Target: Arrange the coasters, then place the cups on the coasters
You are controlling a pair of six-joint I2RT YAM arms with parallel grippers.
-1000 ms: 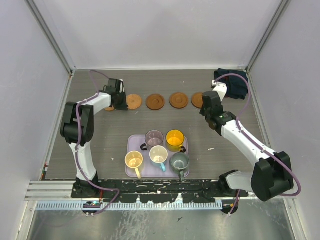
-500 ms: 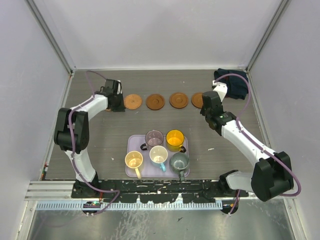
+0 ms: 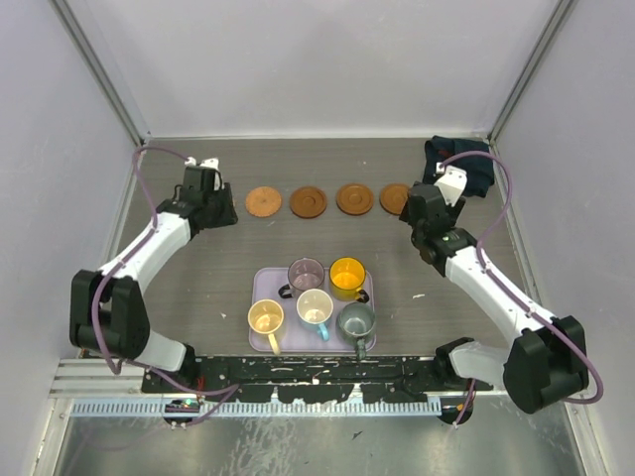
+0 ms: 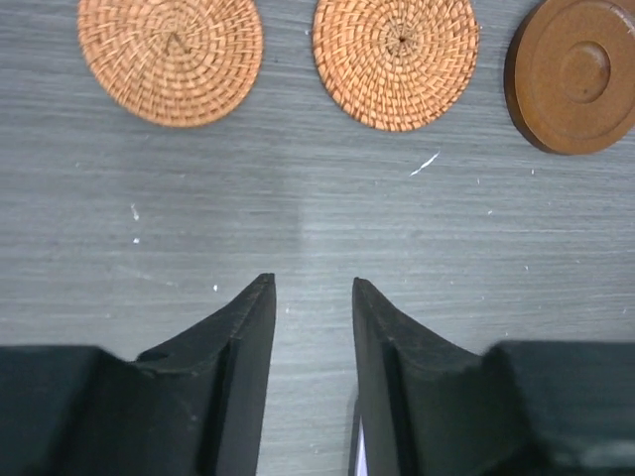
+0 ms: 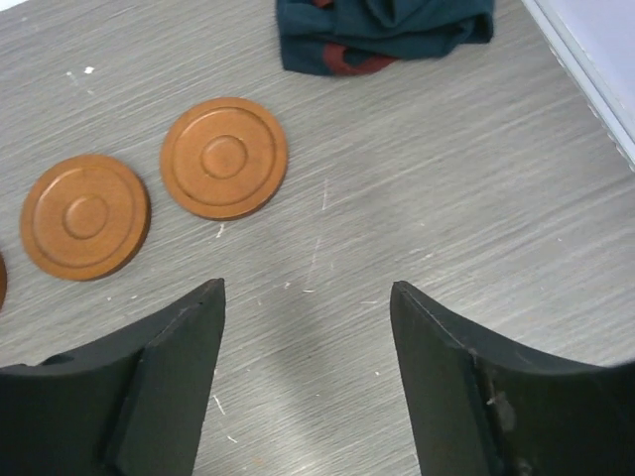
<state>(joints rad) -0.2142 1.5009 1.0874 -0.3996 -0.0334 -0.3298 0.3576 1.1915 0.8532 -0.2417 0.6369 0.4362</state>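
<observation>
Several round brown-orange coasters lie in a row across the far half of the table, among them a woven coaster (image 3: 264,201) and ringed wooden coasters (image 3: 309,201) (image 3: 354,198) (image 3: 394,198). My left gripper (image 3: 220,206) (image 4: 313,283) hovers at the row's left end, open and empty, with two woven coasters (image 4: 171,59) (image 4: 397,61) and a wooden coaster (image 4: 573,74) ahead of it. At the row's right end my right gripper (image 3: 417,210) (image 5: 308,286) is open wide over bare table, near two wooden coasters (image 5: 224,157) (image 5: 85,215). The cups stand on a lavender tray (image 3: 268,281): purple (image 3: 306,273), yellow-orange (image 3: 347,276), cream-yellow (image 3: 265,317), white (image 3: 315,307), grey-green (image 3: 355,319).
A dark folded cloth (image 3: 461,164) (image 5: 387,30) lies in the far right corner, just beyond the right gripper. Grey walls close the table in on the left, right and far sides. The arm bases sit on the near rail.
Both grippers have opened, letting go at the two ends of the coaster row. The left arm has stretched out to the left; the right gripper has drawn back slightly.
</observation>
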